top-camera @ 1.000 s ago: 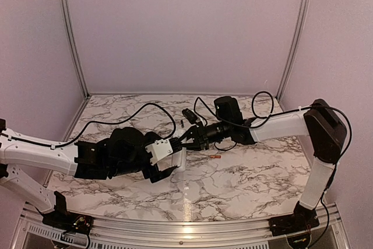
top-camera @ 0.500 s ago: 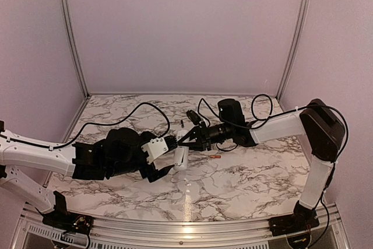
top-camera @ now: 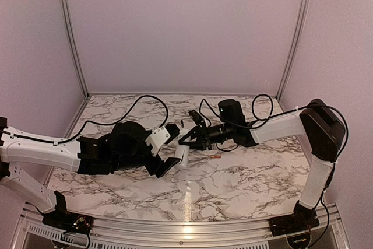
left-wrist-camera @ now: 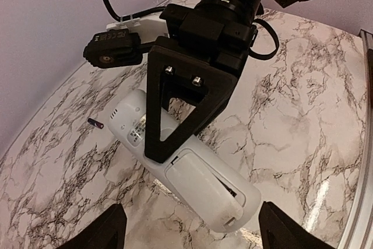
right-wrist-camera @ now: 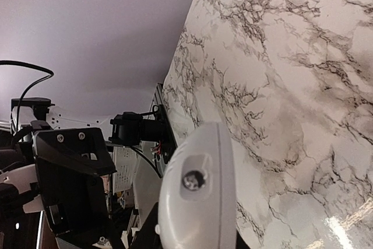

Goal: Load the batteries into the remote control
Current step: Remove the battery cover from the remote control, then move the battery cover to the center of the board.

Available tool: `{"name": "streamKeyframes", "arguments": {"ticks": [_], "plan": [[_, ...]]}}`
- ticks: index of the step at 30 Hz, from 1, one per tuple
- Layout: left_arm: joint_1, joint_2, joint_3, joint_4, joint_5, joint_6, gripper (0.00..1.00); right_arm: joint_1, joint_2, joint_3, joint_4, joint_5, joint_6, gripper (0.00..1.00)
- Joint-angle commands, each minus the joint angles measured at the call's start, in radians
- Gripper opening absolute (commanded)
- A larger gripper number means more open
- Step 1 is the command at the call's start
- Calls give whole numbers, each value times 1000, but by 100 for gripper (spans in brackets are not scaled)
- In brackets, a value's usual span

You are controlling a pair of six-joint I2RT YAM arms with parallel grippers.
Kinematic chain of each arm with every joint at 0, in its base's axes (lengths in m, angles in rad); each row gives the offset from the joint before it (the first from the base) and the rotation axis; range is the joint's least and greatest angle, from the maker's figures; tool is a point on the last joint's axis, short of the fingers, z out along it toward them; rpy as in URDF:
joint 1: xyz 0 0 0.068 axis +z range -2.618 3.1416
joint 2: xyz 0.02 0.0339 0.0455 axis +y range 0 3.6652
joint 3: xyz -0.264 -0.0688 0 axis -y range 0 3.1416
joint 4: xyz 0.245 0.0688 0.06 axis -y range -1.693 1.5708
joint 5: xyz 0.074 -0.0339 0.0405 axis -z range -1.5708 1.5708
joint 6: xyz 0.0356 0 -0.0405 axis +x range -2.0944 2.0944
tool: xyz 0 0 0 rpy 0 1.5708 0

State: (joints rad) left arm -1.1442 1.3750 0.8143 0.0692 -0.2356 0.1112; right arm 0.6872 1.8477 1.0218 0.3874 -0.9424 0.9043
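Right end effector tight on the remote control, left end effector wide open around its end

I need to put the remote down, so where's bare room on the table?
Widest bare patch: near right, between the orange battery, the right arm and the front rail. Another strip runs before the left arm. Crowded: the middle, where both arms meet at the remote; the back, with cables and dark battery.

Marble table, dark battery lying twd back; orange battery nr centre
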Motion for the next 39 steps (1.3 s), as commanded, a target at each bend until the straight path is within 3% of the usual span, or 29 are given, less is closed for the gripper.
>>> {"name": "streamKeyframes", "arguments": {"ticks": [1,7,13,21,39], "plan": [[6,32,68,-43,30,-211,81,-23,4,-6,-7,37,-14,0],[5,123,143,-122,63,-306,79,-31,-4,-17,-6,46,-12,0],[4,190,187,-190,-47,-333,78,-32,-11,-24,0,46,-8,0],[6,230,213,-228,-74,-326,74,-34,-13,-29,20,35,5,0],[72,263,213,-234,65,-336,48,-38,-28,-42,72,13,34,0]]}}
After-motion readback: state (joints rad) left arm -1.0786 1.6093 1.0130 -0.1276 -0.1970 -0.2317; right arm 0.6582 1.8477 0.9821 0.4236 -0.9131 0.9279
